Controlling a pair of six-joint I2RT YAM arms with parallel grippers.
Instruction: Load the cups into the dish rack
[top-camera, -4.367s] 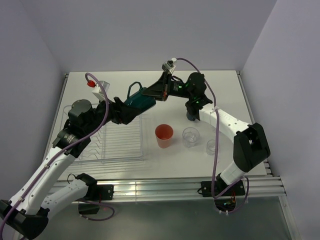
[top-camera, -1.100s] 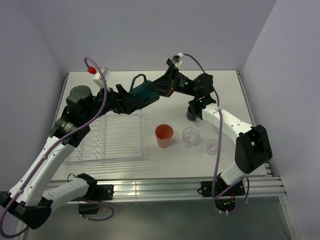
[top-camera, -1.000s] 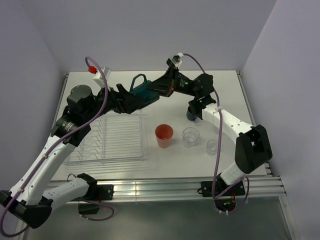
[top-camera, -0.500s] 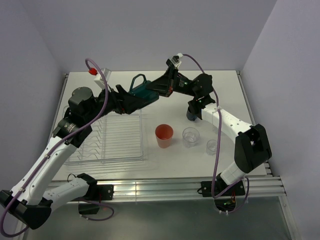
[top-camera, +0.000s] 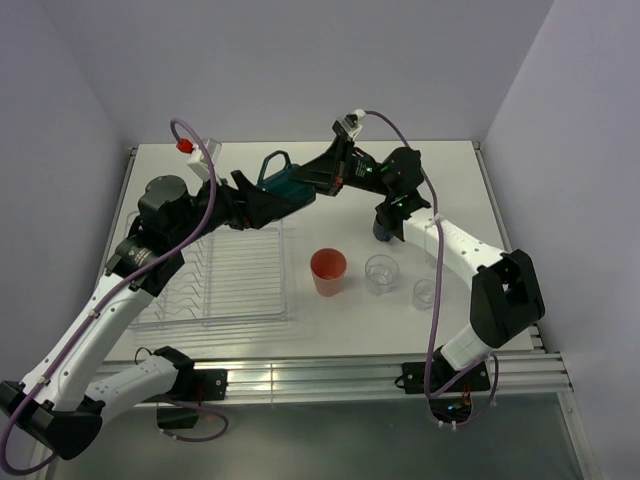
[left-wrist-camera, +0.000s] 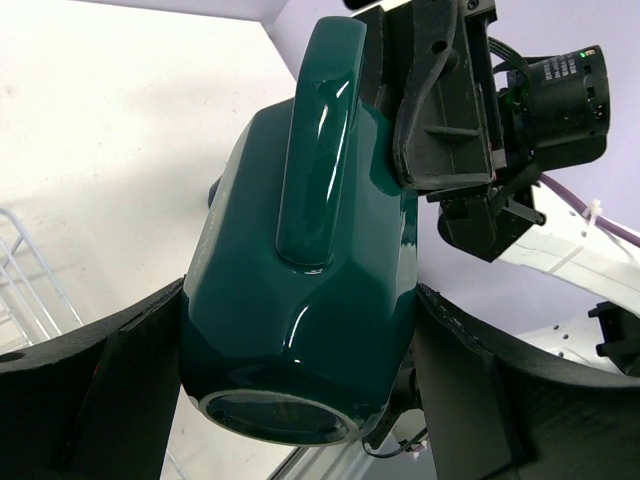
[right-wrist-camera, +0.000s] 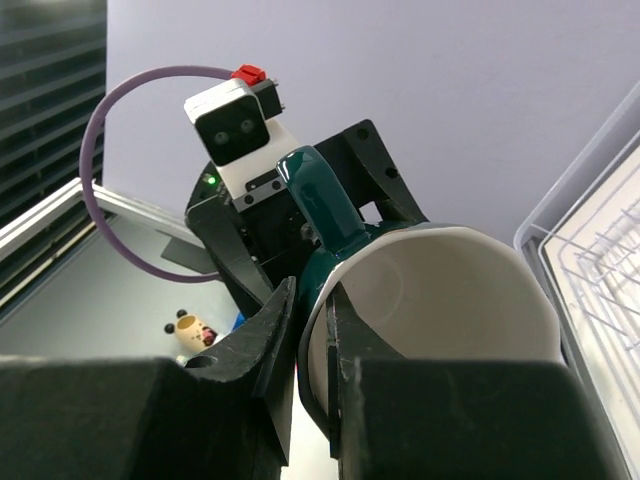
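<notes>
The dark teal mug (top-camera: 287, 186) with a cream inside hangs in the air above the far end of the dish rack (top-camera: 215, 275), handle up. My left gripper (top-camera: 262, 202) is shut round its body, a finger on each side (left-wrist-camera: 300, 305). My right gripper (top-camera: 318, 178) is shut on its rim (right-wrist-camera: 312, 300), one finger inside and one outside. The salmon-pink tumbler (top-camera: 328, 271) and two clear glasses (top-camera: 380, 274) (top-camera: 424, 293) stand on the table right of the rack. The navy mug (top-camera: 382, 229) is partly hidden behind my right arm. A third glass is not in view.
The white table (top-camera: 450, 180) is walled in by purple panels at the back and both sides. The rack lies at the left, its ribs bare. A metal rail (top-camera: 340, 375) runs along the near edge by the arm bases.
Since 4.4 s ago both grippers have lifted the teal mug up and towards the back. Over the last second it has only drifted slightly left.
</notes>
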